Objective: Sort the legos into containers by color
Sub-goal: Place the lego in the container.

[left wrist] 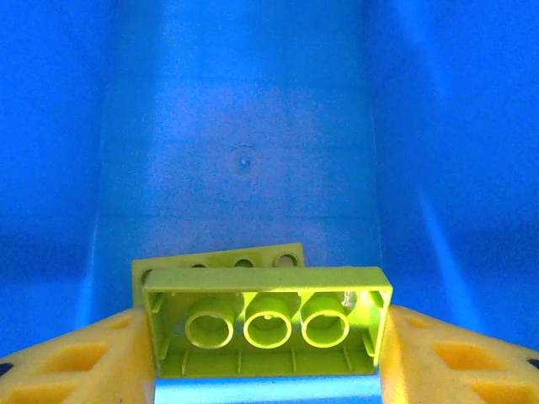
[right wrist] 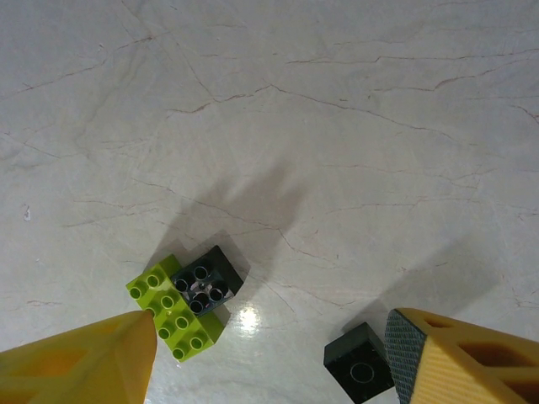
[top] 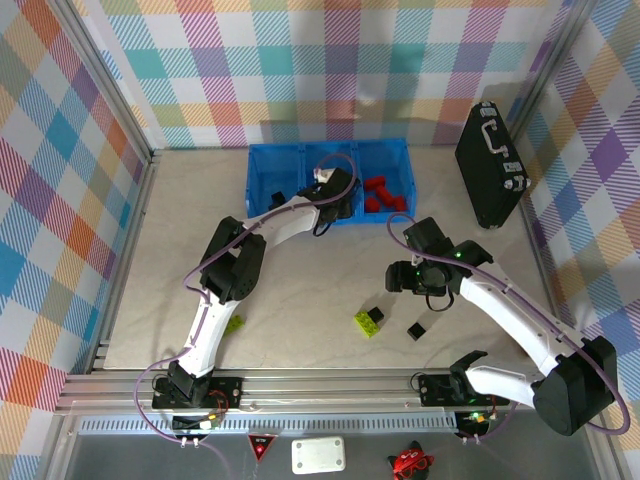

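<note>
My left gripper [left wrist: 268, 358] is shut on a lime-green lego [left wrist: 268, 324], underside facing the camera, low inside the blue bin's [top: 262, 178] middle compartment. A second lime lego [left wrist: 219, 263] lies on the bin floor just behind it. Red legos [top: 383, 193] fill the right compartment and a black one [top: 277, 200] sits in the left. My right gripper [right wrist: 269, 370] hangs open above the table. A lime lego [right wrist: 181, 328] with a black brick [right wrist: 205, 282] against its side lies by its left finger. A black cube [right wrist: 360, 362] lies beside its right fingertip [right wrist: 408, 353].
A black hard case [top: 490, 165] stands at the right of the table. Another lime lego [top: 234, 322] lies on the table beside the left arm. Checked walls close off the table on three sides.
</note>
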Robot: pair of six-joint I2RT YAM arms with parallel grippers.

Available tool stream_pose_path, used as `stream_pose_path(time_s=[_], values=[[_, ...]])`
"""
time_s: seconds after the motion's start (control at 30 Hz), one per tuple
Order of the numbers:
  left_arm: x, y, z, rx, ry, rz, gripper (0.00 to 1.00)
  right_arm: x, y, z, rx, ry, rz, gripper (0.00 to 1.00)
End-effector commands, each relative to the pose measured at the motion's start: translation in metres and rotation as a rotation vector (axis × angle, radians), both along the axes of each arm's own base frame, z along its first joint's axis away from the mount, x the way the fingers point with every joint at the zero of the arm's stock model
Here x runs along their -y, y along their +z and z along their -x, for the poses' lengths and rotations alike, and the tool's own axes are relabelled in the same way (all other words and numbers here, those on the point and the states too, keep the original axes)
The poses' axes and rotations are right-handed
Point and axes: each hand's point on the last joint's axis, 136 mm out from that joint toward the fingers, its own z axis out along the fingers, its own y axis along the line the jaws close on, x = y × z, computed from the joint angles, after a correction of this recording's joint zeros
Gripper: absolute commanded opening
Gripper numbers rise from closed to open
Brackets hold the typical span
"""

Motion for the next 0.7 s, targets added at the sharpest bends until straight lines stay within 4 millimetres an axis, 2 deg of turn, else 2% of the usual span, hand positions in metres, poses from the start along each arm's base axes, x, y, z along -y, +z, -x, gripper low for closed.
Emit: stream_pose_path(time_s=[0.0,0.23,0.67], values=[[-0.004,-0.006,-0.002,-0.025,0.008,-0.007,0.62,-0.001,-0.003,0.005,-0.017,-0.002,-0.007,0.73],[-0.002,-0.002,-0.002,-0.026,-0.004,0.006,0.66,-0.002,0.0,0.004,-0.013,0.006,-0.007,0.73],[0.002,0.024,0.004,-0.023,-0.043,0.046,0.7,0.001,0.001,0.005,-0.023,0.017,0.015,0.75]])
